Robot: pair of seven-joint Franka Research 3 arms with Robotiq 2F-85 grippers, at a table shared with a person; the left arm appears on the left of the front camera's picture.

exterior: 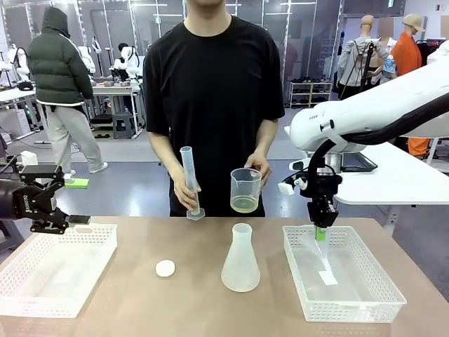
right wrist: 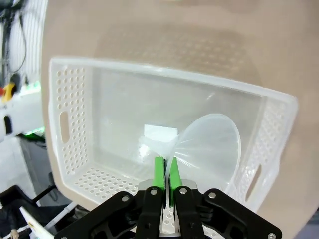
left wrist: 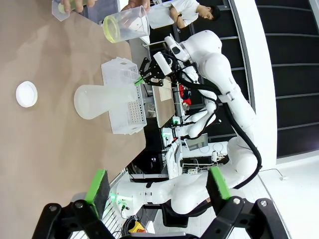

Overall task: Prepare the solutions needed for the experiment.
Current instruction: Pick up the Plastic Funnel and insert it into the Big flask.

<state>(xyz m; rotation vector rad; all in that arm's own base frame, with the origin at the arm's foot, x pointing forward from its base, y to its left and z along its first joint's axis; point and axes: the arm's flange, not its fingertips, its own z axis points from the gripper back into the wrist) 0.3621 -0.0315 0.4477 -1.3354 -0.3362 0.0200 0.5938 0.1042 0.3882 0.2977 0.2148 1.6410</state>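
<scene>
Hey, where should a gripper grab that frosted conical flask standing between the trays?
Probably the narrow neck of the frosted-clear conical flask, with the jaws level, coming from the robot's side. It stands upright, and its body flares too wide lower down for a sure hold.

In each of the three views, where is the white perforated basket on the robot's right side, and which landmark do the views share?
Front view: the white basket at lower right, right of the conical flask.
Left wrist view: upper middle, turned sideways, beside the flask.
Right wrist view: across most of the picture, seen from above.
Shared landmark: the right gripper over it, shut on a clear funnel.
</scene>
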